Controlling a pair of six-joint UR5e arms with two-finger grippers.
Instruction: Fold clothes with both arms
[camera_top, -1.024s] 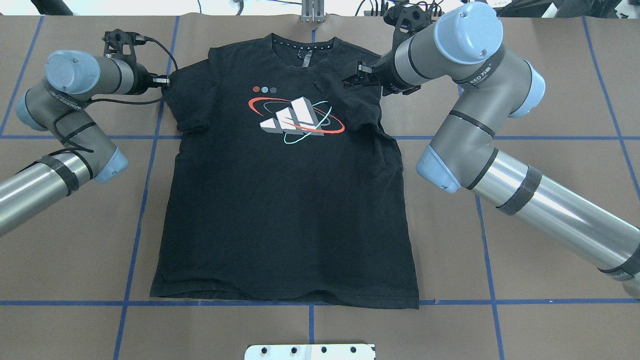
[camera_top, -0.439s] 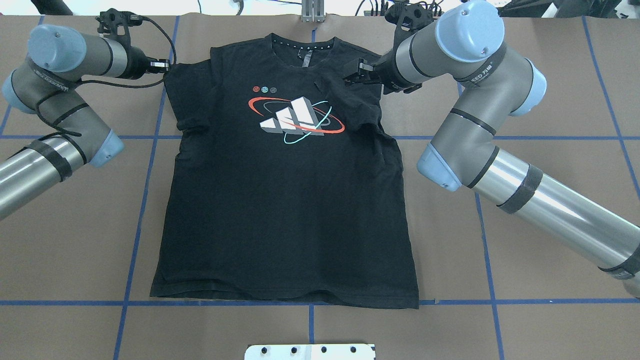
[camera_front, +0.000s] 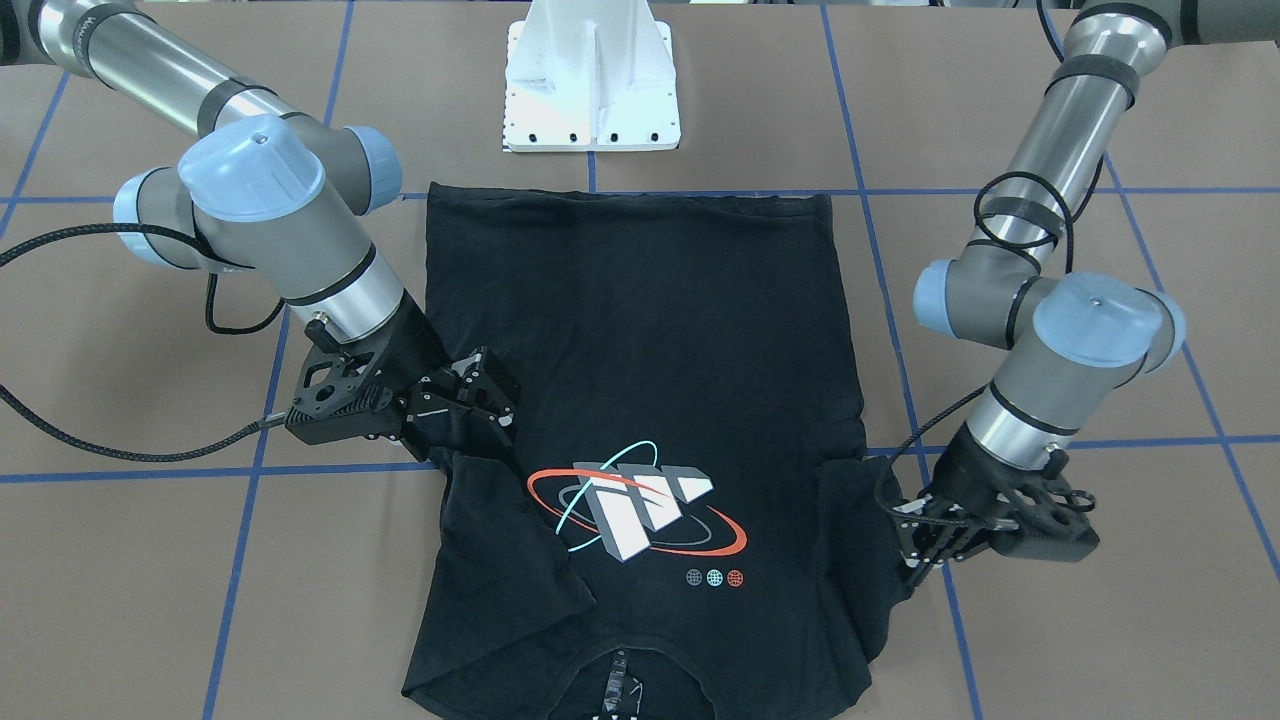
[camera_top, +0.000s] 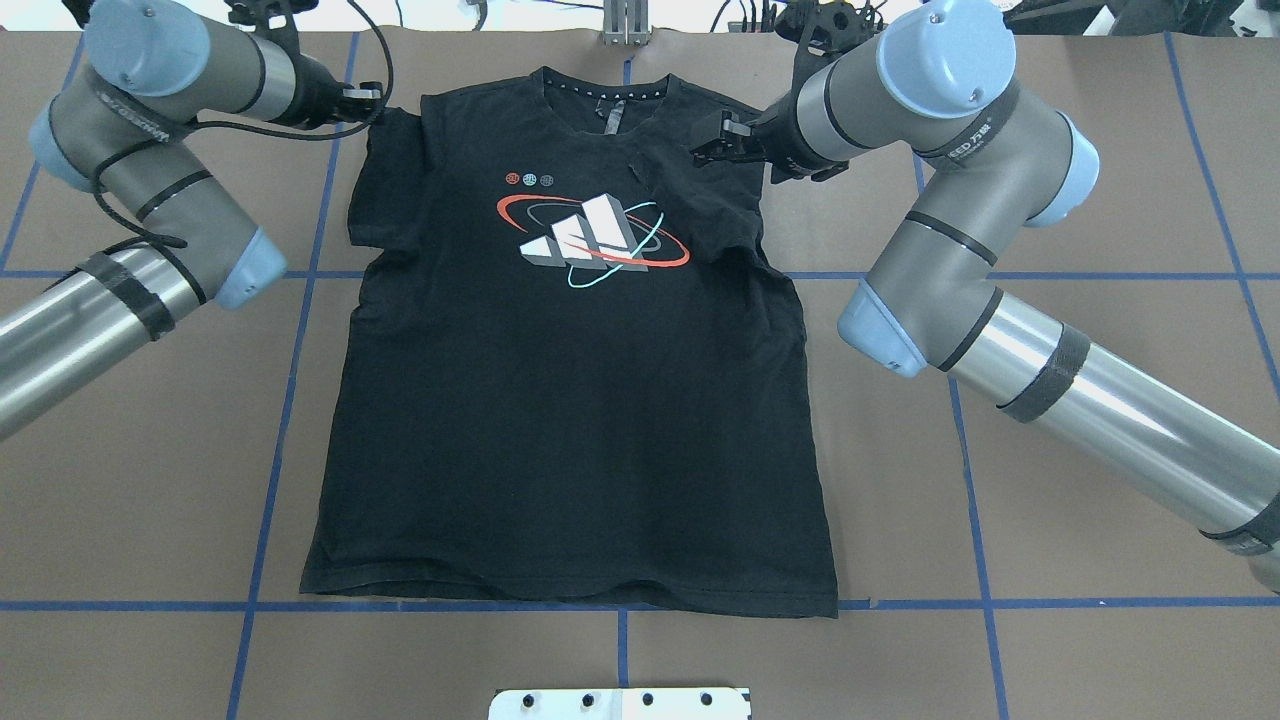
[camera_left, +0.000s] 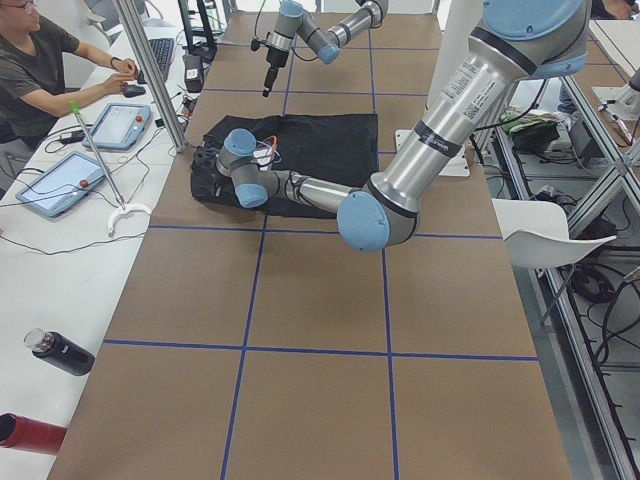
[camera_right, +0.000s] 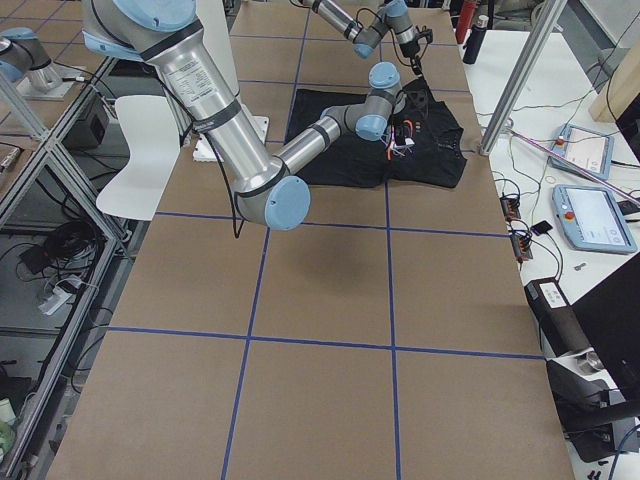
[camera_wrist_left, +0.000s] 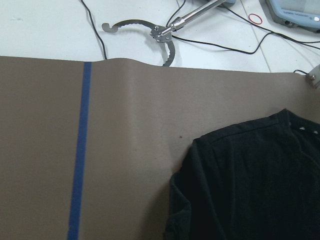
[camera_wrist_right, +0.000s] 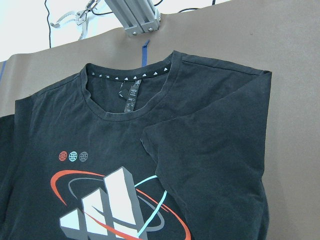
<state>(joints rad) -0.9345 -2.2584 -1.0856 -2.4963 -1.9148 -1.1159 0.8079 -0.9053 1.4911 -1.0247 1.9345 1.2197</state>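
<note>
The desk (camera_top: 150, 480) carries the black T-shirt (camera_top: 570, 430) flat, collar at twelve o'clock. It looks soft, light and floppy, best gripped at hems. The left fingers (camera_top: 366, 96) pinch its ten-o'clock sleeve (camera_top: 385, 185); the right fingers (camera_top: 712, 151), above one o'clock, are open and empty.

The left arm (camera_top: 60, 335), at the left of the overhead view, and the right arm (camera_top: 1100, 415), at its right, were polished silver tubes joined by matt grey housings with round light-blue caps. Black straps ringed them, some printed with white lettering. Braided black cables looped off both wrists. The left gripper (camera_front: 910, 545) and right gripper (camera_front: 497, 405) were black, open-framed pieces. The white pedestal (camera_front: 592, 90), top centre of the front-facing view, carried a row of dark bolts.
</note>
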